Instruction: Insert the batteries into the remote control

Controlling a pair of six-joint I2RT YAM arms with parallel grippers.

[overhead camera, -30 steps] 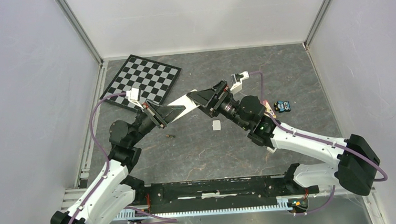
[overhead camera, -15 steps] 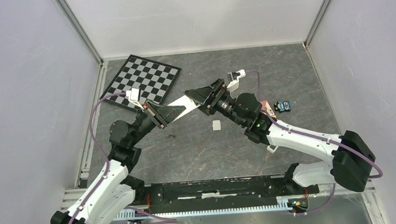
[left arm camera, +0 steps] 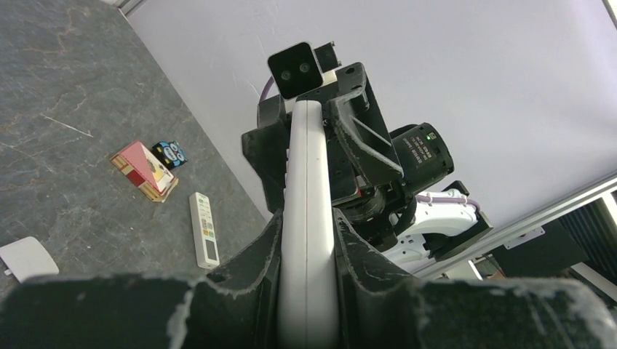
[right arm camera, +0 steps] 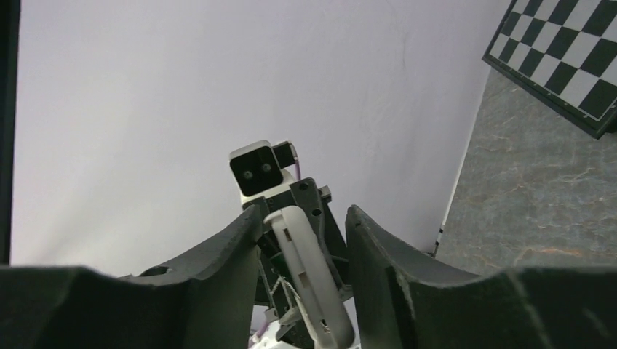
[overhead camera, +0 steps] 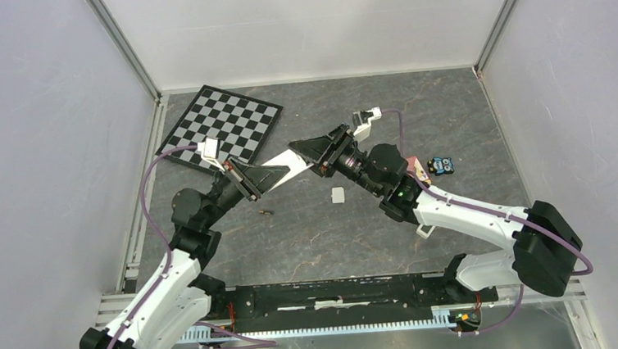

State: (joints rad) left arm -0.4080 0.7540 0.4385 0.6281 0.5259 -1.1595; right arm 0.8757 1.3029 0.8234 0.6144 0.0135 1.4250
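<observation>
The white remote control (overhead camera: pixel 287 166) is held off the table, and my left gripper (overhead camera: pixel 279 173) is shut on its near end. Seen edge-on in the left wrist view, the remote control (left arm camera: pixel 307 167) is pressed between both dark fingers of the left gripper (left arm camera: pixel 307 214). My right gripper (overhead camera: pixel 301 157) straddles the remote's other end. In the right wrist view the remote control (right arm camera: pixel 309 283) sits between the jaws of the right gripper (right arm camera: pixel 305 214) with a gap on each side. One small dark battery (overhead camera: pixel 266 213) lies on the table below the left gripper.
A small white battery cover (overhead camera: pixel 338 195) lies on the table mid-scene. A chessboard (overhead camera: pixel 222 123) sits at the back left. A red box (left arm camera: pixel 144 169), a blue object (overhead camera: pixel 441 165) and a second, slim white remote (left arm camera: pixel 204 231) lie near the right arm.
My right gripper has stayed over the far end of the remote and its jaws have narrowed around it. The left gripper has kept its hold and not moved.
</observation>
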